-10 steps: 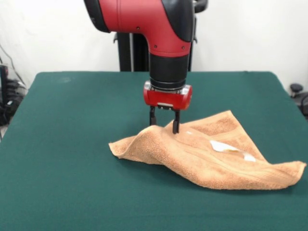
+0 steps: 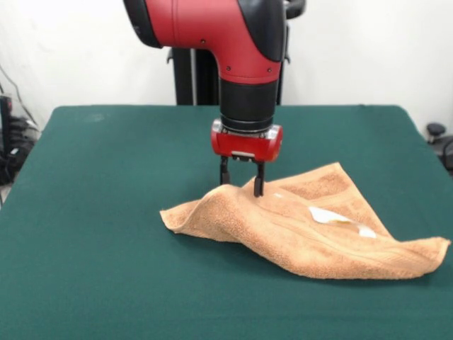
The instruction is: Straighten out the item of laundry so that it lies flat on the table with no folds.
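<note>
The orange-tan towel [image 2: 311,230] lies rumpled on the green table [image 2: 99,227], right of the middle. One part is folded over, with a raised ridge at its left end. A white label [image 2: 328,215] shows on top. My gripper [image 2: 241,184] points straight down over that raised ridge at the towel's far left edge. Its two black fingers [image 2: 259,183] stand apart, with their tips at the cloth. The left tip is partly hidden behind the ridge.
The red and black arm [image 2: 241,49] comes down over the table's middle. The robot's black pedestal [image 2: 192,78] stands behind the far edge. Dark cables and gear [image 2: 10,142] sit off the table's left side, and a black knob [image 2: 435,130] off its right.
</note>
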Robot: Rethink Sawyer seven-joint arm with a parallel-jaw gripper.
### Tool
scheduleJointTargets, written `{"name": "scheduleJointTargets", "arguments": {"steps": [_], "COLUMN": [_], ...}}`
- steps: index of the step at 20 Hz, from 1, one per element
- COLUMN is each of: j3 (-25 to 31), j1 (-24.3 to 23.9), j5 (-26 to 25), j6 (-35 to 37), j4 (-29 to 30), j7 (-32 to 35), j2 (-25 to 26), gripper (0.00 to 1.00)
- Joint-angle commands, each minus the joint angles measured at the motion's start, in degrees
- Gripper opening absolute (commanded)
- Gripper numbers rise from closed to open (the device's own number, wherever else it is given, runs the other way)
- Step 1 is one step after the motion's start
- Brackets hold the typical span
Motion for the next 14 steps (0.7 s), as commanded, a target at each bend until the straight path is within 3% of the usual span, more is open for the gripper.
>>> {"name": "scheduleJointTargets", "arguments": {"steps": [1,5,6,14], "j3": [6.6,5.99,5.79,6.73], "j1": [1.04,1.5,1.69,0.84], "j5": [-1.76,-2.74,-3.3,-3.8], "j6": [-1.51,-2.75,-3.41,-2.7], "j4": [-1.84,-2.15,-2.33,-2.3], "j7": [2.78,2.42,2.56,2.89], "j2": [0.86,0.96,0.97,0.92], "gripper": [1.0,1.0,0.0,0.0]}}
